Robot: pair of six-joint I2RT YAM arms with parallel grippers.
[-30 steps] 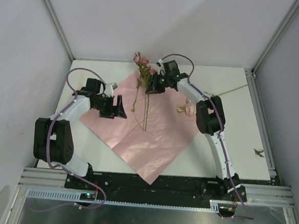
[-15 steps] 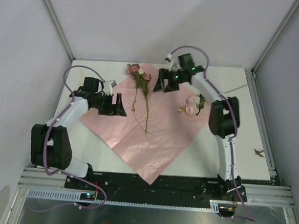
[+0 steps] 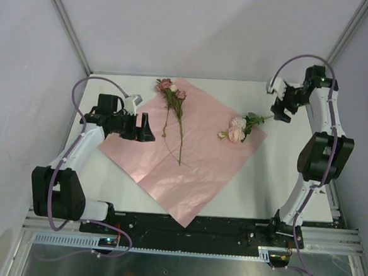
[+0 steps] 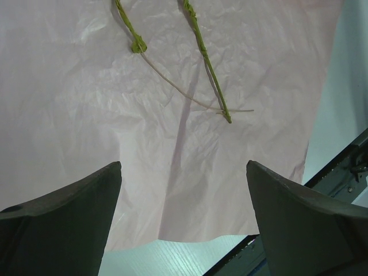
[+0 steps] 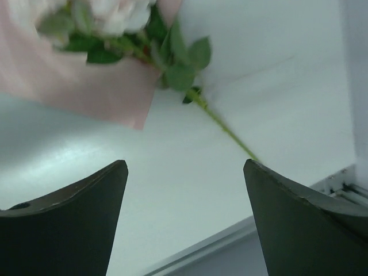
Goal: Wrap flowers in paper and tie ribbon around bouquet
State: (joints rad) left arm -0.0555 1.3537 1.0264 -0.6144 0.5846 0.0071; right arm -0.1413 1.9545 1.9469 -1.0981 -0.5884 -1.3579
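**Top external view.**
- Paper [image 3: 188, 163]: pink face up, flat on the worktop [image 3: 104, 189], set as a diamond in the centre of the frame.
- Flowers, first sprig [image 3: 168, 86]: on the paper, heads at its upper corner, thin stems running down toward mid-sheet.
- Flowers, second sprig [image 3: 236, 130]: pale heads on the paper's right corner, stem trailing off onto bare worktop toward the upper right.
- Left fingers [image 3: 148, 130]: spread wide, empty, over the paper's left edge.
- Right fingers [image 3: 279, 112]: apart, empty, raised at the upper right, above the second sprig's stem.
- Ribbon: cannot be made out.

**Left wrist view.**
- Left fingers [image 4: 63, 218]: wide, nothing between them.
- Paper [image 4: 115, 126]: creased, fills most of the frame.
- First sprig's stems [image 4: 207, 63]: upper centre, well clear of the fingers.

**Right wrist view.**
- Right fingers [image 5: 63, 213]: wide, empty, above bare worktop [image 5: 172, 190].
- Second sprig [image 5: 115, 14]: upper left, blurred, heads over the paper corner [image 5: 86, 86]. The stem slants down toward the centre right, in the gap but far below it.

**Step in hand (judged).** Gathering the flowers onto the paper. Wrapping and tying are not begun.

**Next move (judged).** The right fingers should descend onto the stray stem, close on it, and carry the sprig beside the first one.
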